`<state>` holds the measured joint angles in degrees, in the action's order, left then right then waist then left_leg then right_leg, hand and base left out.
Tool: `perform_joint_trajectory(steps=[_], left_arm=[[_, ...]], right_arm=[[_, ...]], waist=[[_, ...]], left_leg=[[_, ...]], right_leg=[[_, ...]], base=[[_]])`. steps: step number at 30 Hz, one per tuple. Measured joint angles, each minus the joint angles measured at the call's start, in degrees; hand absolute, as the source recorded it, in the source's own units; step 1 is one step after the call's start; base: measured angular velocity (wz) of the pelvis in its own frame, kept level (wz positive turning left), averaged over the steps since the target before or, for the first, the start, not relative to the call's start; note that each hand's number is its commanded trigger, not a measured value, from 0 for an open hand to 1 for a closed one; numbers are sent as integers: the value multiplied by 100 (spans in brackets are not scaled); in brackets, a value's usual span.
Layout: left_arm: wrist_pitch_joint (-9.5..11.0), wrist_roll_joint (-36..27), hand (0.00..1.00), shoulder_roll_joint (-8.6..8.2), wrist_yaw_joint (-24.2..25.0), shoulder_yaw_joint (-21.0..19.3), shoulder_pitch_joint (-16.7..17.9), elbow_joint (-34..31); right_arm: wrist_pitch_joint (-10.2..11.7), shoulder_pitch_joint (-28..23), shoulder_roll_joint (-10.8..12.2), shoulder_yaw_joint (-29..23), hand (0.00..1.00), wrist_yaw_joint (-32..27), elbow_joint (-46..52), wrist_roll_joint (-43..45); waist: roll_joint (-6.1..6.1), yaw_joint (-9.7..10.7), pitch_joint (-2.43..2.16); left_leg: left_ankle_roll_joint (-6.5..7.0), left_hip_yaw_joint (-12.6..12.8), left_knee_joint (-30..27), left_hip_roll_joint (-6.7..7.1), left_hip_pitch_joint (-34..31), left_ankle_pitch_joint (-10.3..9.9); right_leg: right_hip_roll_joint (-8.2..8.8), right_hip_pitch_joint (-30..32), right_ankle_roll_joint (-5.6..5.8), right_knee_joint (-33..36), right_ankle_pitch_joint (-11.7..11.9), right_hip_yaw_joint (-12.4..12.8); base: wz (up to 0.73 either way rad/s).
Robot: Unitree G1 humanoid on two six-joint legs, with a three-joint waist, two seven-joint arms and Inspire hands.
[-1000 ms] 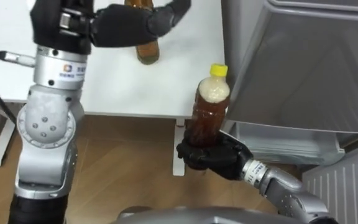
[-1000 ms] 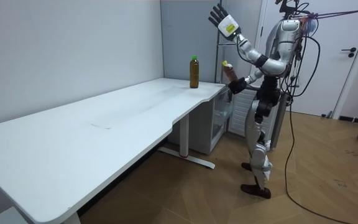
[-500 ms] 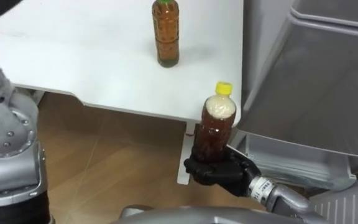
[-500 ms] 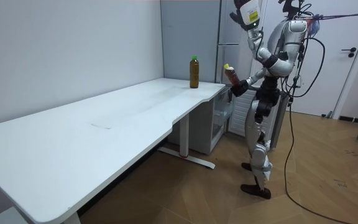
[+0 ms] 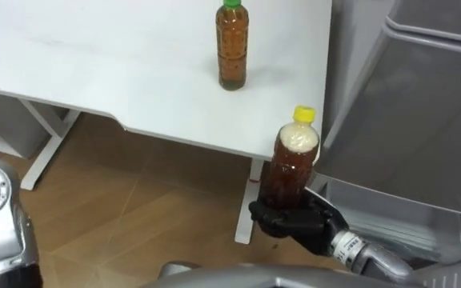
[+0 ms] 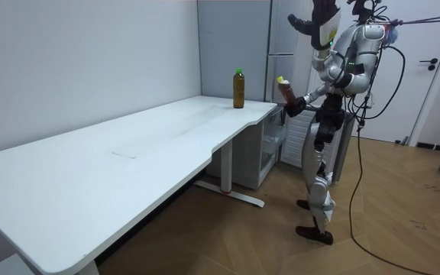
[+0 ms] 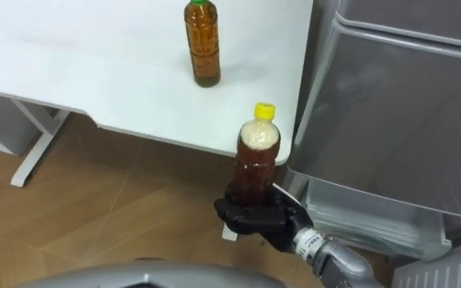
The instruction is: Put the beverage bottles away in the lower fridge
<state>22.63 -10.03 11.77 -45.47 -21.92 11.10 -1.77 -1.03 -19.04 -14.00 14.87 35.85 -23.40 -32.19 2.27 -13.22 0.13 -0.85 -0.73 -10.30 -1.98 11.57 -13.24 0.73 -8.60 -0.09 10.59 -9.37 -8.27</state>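
**Left eye view.** The right hand (image 5: 294, 220) is closed round the base of the yellow-cap bottle (image 5: 294, 160) and holds it upright in the air, off the edge of the counter (image 5: 94, 72). The green-cap bottle (image 5: 232, 44) stands on the counter, beyond the hand and to its left, well apart from it. The fridge (image 5: 422, 104) rises just to the right of the hand. Below its grey panel, pale shelf edges of the lower compartment (image 5: 374, 210) show near the hand.

**Room view.** The robot stands upright between the counter's end (image 6: 258, 107) and the fridge (image 6: 281, 46). The left hand (image 6: 315, 17) is raised to about head height in front of the fridge top; whether it is open or closed cannot be told. The right hand (image 6: 292, 107) carries the yellow-cap bottle (image 6: 284, 90) at about waist height. The lower compartment (image 6: 273, 145) sits well below that hand and appears open.

**Right eye view.** The grip reads the same: the right hand (image 7: 254, 216) wraps the bottle's lower body, and the cap is uppermost.

**Step in hand.** Judged from these views, this is the carry phase for the first drink. One bottle is in the grasp and one waits on the counter.

**Next move.**
1. Lower the right hand and bring it rightward to the lower compartment.
2. Keep the bottle vertical and clear of the counter corner and the grey panel.
3. Set the bottle on a shelf before releasing it.
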Motion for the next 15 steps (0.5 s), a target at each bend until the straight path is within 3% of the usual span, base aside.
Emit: perform_joint_trajectory(steps=[3,6,8,10,12,15], left_arm=[[-179,-1342,0,53,5,313,200,1027],[-381,-2544,0,84,129,918,505,2114],[-537,-3203,0,75,377,1218,584,2887],[-835,-4203,0,65,631,1563,717,3562],[-999,-4616,0,62,1000,1826,856,4164],[-1414,-5308,0,49,1666,1947,1056,5206]], right_arm=[[-120,4,34,51,100,-234,3,-33],[-281,8,63,92,100,-436,3,-190],[-310,59,44,170,100,-577,2,-417],[-448,176,42,196,100,-695,-24,-694],[-588,269,12,191,100,-740,-89,-857],[-771,302,-61,186,100,-788,-220,-1280]], waist=[[-24,-100,-26],[-113,-108,-53],[-157,-130,-46],[-207,-108,-36],[-229,-89,-26],[-245,-93,-20]], left_leg=[[3,1,19,3,-47,2],[5,10,67,1,-24,2],[5,24,104,0,-30,2],[7,33,107,0,-92,1],[13,47,125,0,-115,-3],[17,129,175,-12,-94,-10]], right_leg=[[-2,89,-16,23,12,25],[-8,78,-12,-3,13,31],[-13,100,-8,-7,11,45],[-13,169,-8,-10,11,54],[-12,193,3,-9,3,61],[-37,222,8,-9,-11,170]], base=[[-11],[-4],[-4],[0],[0],[-11]])
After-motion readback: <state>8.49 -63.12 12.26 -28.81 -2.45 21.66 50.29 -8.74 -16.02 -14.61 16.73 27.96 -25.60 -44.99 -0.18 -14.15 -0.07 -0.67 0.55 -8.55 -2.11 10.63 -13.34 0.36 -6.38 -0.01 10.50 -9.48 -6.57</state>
